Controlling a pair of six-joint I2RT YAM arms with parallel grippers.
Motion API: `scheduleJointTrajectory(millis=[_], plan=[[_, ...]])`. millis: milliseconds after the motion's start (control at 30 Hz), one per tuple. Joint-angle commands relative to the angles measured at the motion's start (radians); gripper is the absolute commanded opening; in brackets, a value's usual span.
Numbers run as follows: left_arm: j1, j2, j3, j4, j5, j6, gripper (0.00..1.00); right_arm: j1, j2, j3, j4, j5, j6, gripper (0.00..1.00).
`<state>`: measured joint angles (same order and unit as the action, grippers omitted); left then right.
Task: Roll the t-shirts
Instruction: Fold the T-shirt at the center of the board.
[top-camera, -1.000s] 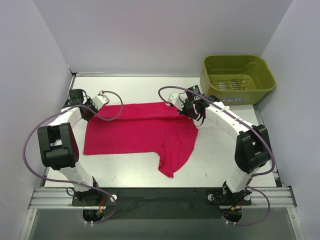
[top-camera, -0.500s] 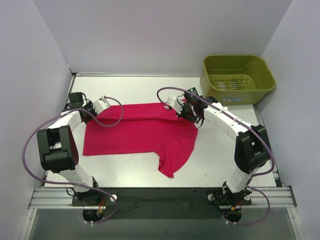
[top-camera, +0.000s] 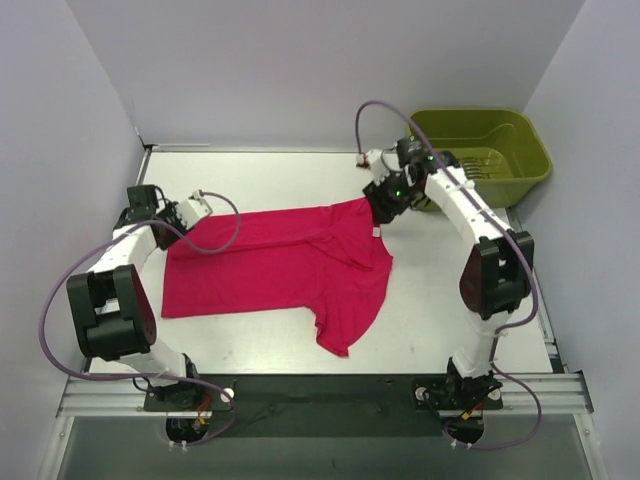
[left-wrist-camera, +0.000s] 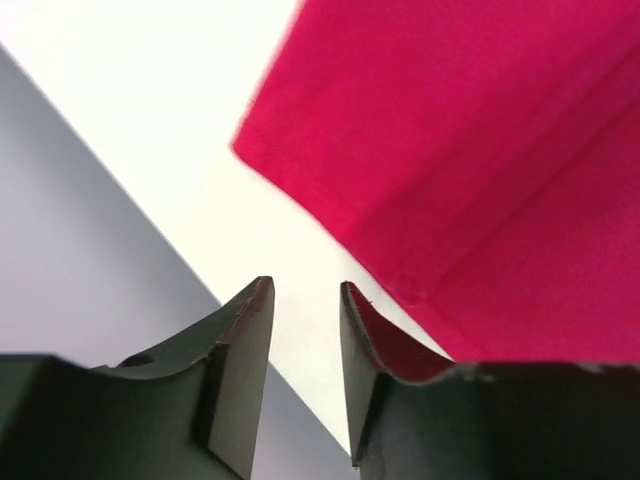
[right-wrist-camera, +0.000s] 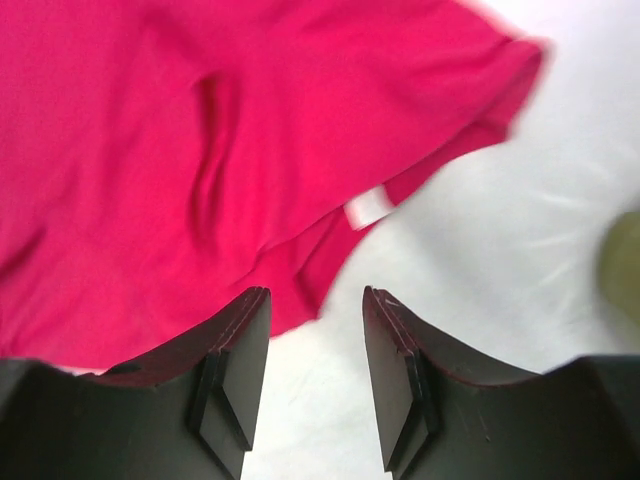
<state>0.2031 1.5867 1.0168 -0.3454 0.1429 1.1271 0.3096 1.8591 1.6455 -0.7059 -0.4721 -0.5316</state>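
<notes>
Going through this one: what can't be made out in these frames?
Neck label print: right wrist view, blurred and too small.
Olive tub: top view, right arm covers its near-left corner; pale marks inside too small; right wrist view, cut off by edge.
Left gripper fingertips: top view, hidden under its own wrist and cable.

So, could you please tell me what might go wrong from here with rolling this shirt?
The t-shirt lies uneven: one flap juts toward the near edge, so a roll may come out lopsided.
A crease shows near the white label; rolling over it could trap wrinkles.
The right gripper hangs open close to the olive tub; a wide swing might bump it.
</notes>
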Motion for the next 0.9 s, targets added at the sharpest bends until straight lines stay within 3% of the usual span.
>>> scheduleJointTrajectory(millis=[0,133,267,300,400,533,867], plan=[[0.001,-0.013,0.136,-0.07,0.007,-0.252,0.45,-0.044,0.175,0.201,-0.031,-0.017,0.163,0.42],[-0.004,0.085,0.265,-0.148,0.035,-0.481,0.42,-0.043,0.334,0.376,-0.018,0.053,0.18,0.33],[-0.007,0.202,0.327,-0.165,0.029,-0.638,0.27,-0.035,0.463,0.497,-0.006,0.124,0.16,0.28],[-0.008,0.244,0.335,-0.168,0.033,-0.674,0.19,-0.03,0.479,0.511,-0.001,0.139,0.157,0.26],[-0.016,0.306,0.342,-0.161,0.029,-0.713,0.09,-0.024,0.509,0.536,0.008,0.168,0.142,0.23],[-0.033,0.375,0.325,-0.149,-0.038,-0.717,0.02,-0.012,0.528,0.519,0.016,0.234,0.119,0.21],[-0.018,0.472,0.387,-0.139,-0.131,-0.763,0.0,-0.007,0.545,0.453,0.002,0.369,0.079,0.06]])
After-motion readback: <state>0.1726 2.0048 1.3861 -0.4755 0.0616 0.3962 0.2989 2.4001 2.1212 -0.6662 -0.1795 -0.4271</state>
